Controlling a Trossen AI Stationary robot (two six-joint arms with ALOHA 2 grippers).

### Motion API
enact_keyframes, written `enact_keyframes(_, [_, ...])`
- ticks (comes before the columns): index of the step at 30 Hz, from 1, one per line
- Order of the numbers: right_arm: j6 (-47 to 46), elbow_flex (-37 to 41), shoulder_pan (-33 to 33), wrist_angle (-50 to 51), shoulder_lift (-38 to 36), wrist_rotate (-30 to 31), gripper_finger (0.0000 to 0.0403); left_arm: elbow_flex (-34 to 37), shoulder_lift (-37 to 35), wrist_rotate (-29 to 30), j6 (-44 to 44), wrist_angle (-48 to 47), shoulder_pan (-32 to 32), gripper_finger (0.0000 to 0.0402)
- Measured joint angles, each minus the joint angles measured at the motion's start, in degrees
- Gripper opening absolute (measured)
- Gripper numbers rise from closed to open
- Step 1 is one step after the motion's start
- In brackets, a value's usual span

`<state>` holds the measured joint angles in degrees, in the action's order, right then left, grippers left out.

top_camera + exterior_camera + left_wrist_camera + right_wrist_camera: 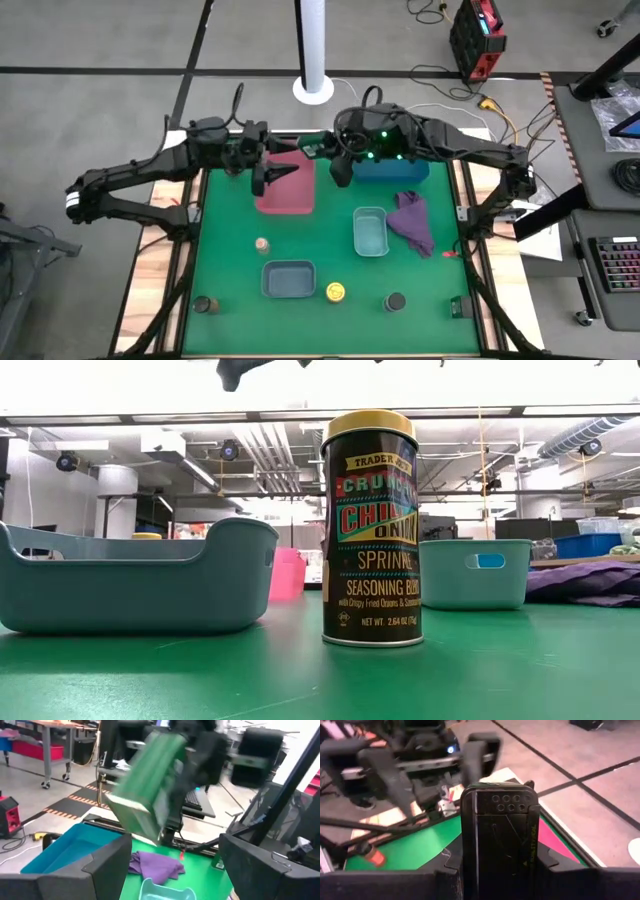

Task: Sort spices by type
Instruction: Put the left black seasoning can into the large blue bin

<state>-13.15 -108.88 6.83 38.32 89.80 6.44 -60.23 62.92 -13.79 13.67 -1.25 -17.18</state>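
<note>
My right gripper (322,150) is shut on a slim dark rectangular jar (497,835) with a green label (150,785), up in the air between the pink tray (287,190) and the blue tray (392,172). My left gripper (175,870) is open and empty over the pink tray (265,178), facing the jar. Standing on the green mat are a yellow-lidded jar (335,291) (372,530), a tiny pinkish-tan jar (262,244) and two round dark-lidded jars (203,304) (395,301). Another jar, dark green, is at the mat's right edge. My right gripper pinches the slim dark jar between its two fingers (547,865), on the jar's two broad sides. The cap end with shaker holes (506,802) sticks out past the fingertips. The jar is lifted clear of the table and hangs tilted in the left wrist view.
A teal tray (370,232) and a grey-blue tray (289,280) sit mid-table, and both show in the low view (475,572) (130,585). A purple cloth (412,222) lies right of the teal tray. The table's wooden rim frames the mat.
</note>
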Motion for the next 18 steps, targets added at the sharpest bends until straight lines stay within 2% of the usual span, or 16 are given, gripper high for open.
enact_keyframes(9, [1.23,0.0,-1.46,-4.1,0.0,-0.65,0.011,-0.29,3.83,0.43,2.21,8.86,-0.45,0.0283])
enact_keyframes(13, [1.85,0.0,-1.44,-4.92,0.0,-0.83,0.011,-2.8,5.63,-3.84,2.18,9.94,-0.47,0.0279])
enact_keyframes(16, [1.86,0.0,-1.46,-5.16,0.0,-1.19,0.011,-4.94,7.3,-6.96,2.05,10.03,-0.47,0.0253])
enact_keyframes(18, [1.86,0.0,-1.49,-5.61,0.0,-1.34,0.011,-6.23,8.46,-8.93,1.97,9.68,-0.49,0.0216])
